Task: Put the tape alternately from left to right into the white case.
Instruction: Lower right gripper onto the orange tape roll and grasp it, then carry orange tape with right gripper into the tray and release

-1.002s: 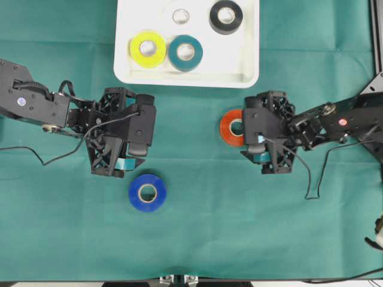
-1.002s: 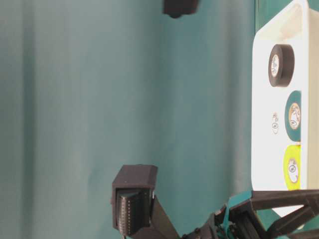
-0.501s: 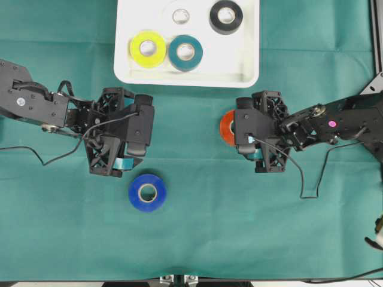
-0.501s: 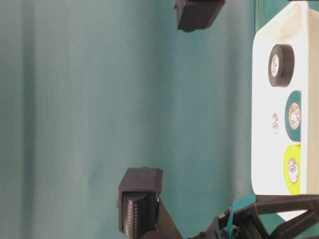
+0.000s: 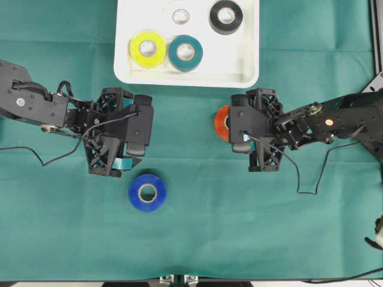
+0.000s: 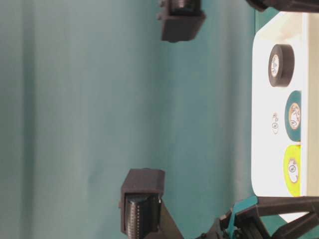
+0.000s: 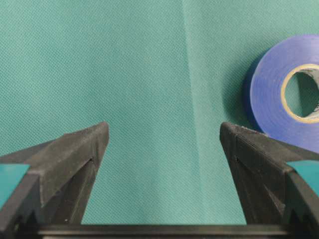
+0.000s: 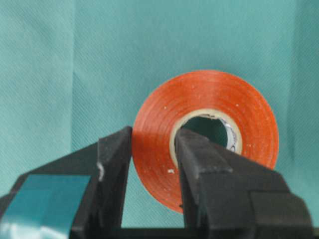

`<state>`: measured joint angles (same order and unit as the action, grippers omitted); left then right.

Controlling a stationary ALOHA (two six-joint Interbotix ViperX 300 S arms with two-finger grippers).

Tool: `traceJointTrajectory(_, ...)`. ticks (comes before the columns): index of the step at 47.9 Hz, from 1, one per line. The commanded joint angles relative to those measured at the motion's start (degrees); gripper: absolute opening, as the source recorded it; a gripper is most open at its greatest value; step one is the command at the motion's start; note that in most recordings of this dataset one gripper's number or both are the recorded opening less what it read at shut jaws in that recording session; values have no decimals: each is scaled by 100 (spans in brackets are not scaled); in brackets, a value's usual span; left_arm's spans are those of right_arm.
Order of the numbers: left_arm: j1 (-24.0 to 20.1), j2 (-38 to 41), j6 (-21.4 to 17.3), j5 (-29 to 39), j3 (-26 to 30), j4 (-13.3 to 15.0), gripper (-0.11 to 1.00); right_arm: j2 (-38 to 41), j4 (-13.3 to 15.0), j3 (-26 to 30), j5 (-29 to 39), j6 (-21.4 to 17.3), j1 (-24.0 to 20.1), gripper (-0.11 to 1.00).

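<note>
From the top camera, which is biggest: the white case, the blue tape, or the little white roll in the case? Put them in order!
1. White case, by far the biggest.
2. Blue tape.
3. Little white roll, the smallest.

Orange tape roll mostly hidden under right claw; blue roll cut by wrist-view edge.

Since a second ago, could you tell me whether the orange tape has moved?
Yes. In the overhead view the orange tape has shifted left and slightly toward the white case, and the right gripper is now shut on it.
</note>
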<state>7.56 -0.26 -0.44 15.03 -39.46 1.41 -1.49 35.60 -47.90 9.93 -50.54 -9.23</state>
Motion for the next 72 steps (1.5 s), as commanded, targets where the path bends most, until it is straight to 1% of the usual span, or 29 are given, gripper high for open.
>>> traceJointTrajectory(1,18,-158,-9,-18,44,9,57,-272,18,167,-35,18,-18,27)
traceJointTrajectory(7,18,-158,-9,-18,44,9,57,-439,18,264,-44,53,-18,27)
traceJointTrajectory(10,18,-158,-9,-18,44,9,57,-501,79,308,-18,62,-18,27)
traceJointTrajectory(13,18,-158,-9,-18,44,9,57,-554,202,360,-18,62,-9,27)
traceJointTrajectory(19,18,-158,-9,-18,44,9,57,-580,571,510,-9,62,141,27)
traceJointTrajectory(25,18,-158,0,-18,44,9,57,-562,905,642,-9,62,457,27)
traceJointTrajectory(28,18,-158,0,-18,44,9,57,-545,1028,712,-35,62,642,27)
traceJointTrajectory(36,18,-158,0,-18,44,9,57,-404,1230,984,-53,62,1099,27)
traceJointTrajectory(44,18,-158,0,-44,44,9,57,-79,1397,1301,-79,70,1477,27)
traceJointTrajectory(54,26,-158,0,-44,44,9,57,404,1767,1767,-352,70,1872,27)
traceJointTrajectory(59,18,-158,0,-44,35,9,57,650,1828,1995,-580,79,2101,27)
traceJointTrajectory(72,18,-158,-9,-44,26,9,57,1107,1828,2417,-1072,79,2540,27)
